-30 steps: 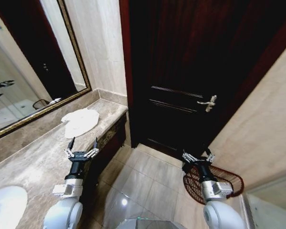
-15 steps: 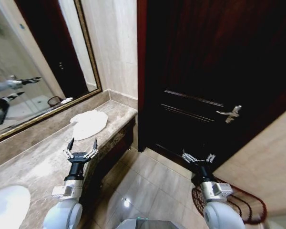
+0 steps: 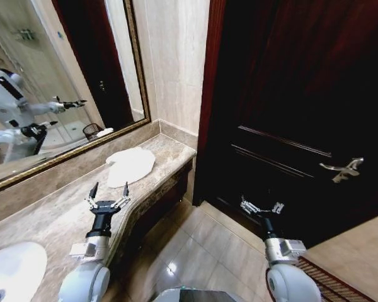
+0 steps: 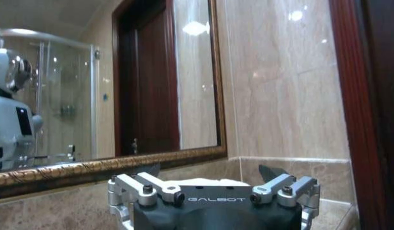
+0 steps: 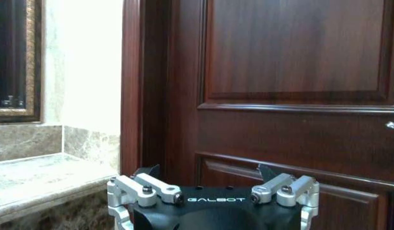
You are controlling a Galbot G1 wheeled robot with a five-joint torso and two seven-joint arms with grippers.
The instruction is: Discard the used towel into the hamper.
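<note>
Left hand (image 3: 108,195) hangs over the marble desk (image 3: 57,217) with its fingers spread wide and holding nothing, and the white towel (image 3: 131,166) lies crumpled on the desk just ahead of it, near the mirror (image 3: 47,82). Right hand (image 3: 262,207) is released too, out over the tiled floor (image 3: 201,251) facing the dark door (image 3: 296,113), and the hamper (image 3: 331,284) just peeks in at the bottom right corner behind that arm.

Both arms are glossy white and rounded, each narrowing to a grey block-shaped wrist joint and a black neck. The left claw (image 3: 109,193) and right claw (image 3: 261,206) match: a black body lettered GALBOT in white, silver metal linkages fixed with dark round screws, and thin dark pointed fingertips (image 4: 269,170) at the ends.
</note>
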